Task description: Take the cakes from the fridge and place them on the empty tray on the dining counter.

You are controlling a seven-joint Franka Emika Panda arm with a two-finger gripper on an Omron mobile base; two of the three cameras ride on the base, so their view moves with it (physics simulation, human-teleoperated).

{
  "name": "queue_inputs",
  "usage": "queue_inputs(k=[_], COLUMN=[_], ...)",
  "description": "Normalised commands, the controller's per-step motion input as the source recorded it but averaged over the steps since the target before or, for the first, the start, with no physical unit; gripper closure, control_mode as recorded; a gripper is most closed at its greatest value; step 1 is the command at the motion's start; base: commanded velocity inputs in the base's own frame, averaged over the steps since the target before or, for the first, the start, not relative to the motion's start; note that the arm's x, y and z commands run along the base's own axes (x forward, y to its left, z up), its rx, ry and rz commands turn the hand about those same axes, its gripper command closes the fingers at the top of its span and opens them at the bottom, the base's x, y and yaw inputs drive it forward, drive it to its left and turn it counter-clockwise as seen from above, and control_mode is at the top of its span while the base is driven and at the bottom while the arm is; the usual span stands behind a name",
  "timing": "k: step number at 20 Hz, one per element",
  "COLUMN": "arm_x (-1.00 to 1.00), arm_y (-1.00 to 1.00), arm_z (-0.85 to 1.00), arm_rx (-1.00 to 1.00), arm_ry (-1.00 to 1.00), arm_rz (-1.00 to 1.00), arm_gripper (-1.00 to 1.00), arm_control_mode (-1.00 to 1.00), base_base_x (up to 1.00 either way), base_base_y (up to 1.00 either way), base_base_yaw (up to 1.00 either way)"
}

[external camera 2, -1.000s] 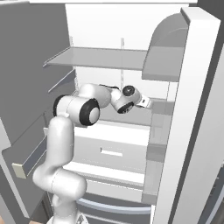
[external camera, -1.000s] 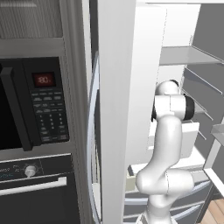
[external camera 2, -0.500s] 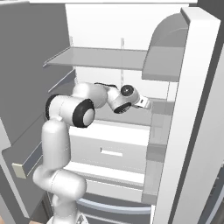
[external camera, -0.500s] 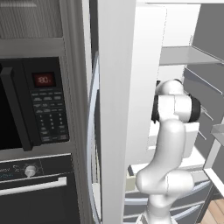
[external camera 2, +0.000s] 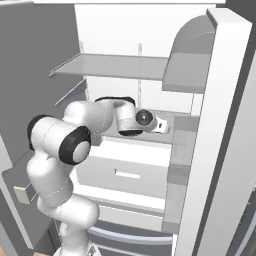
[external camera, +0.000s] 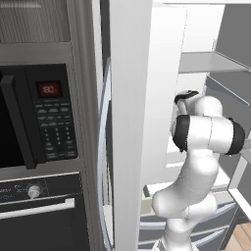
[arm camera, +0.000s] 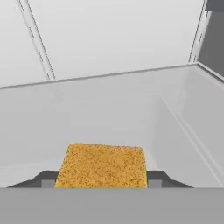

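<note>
Arm (external camera 2: 75, 145) bent into open fridge (external camera 2: 150, 45), fingers (arm camera: 43, 178) either side of tan cake (arm camera: 103, 166), grip unclear

You see the arm (external camera 2: 85, 125) reaching into the open fridge (external camera 2: 200, 100), below its upper shelf (external camera 2: 115, 67) and above the drawers (external camera 2: 125, 175). In the hand view, the square cake (arm camera: 103, 166) lies between the fingertips (arm camera: 43, 178). The microwave (external camera: 34, 117) stands left of the fridge, above the oven (external camera: 39, 215).
</note>
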Motion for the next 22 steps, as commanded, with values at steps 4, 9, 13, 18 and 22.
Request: queue_inputs(k=[4,9,13,18,22], arm_x=[-0.97,-0.88,-0.81,-0.82,-1.0], arm_y=[0.05,0.3,0.39,0.17,0.12], arm_z=[0.88,0.98,1.0,1.0,0.46], arm_rx=[-0.1,-0.17,-0.19,-0.11,0.04], arm_ry=[0.05,0.15,0.25,0.23,0.03], arm_rz=[0.19,0.24,0.25,0.22,0.17], arm_gripper=[1.0,1.0,1.0,1.0,1.0], arm_control_mode=[-1.0,-1.0,-1.0,-1.0,-1.0], base_base_x=[0.0,0.0,0.0,0.0,0.0], base_base_y=[0.0,0.0,0.0,0.0,0.0], base_base_yaw=[0.0,0.0,0.0,0.0,0.0])
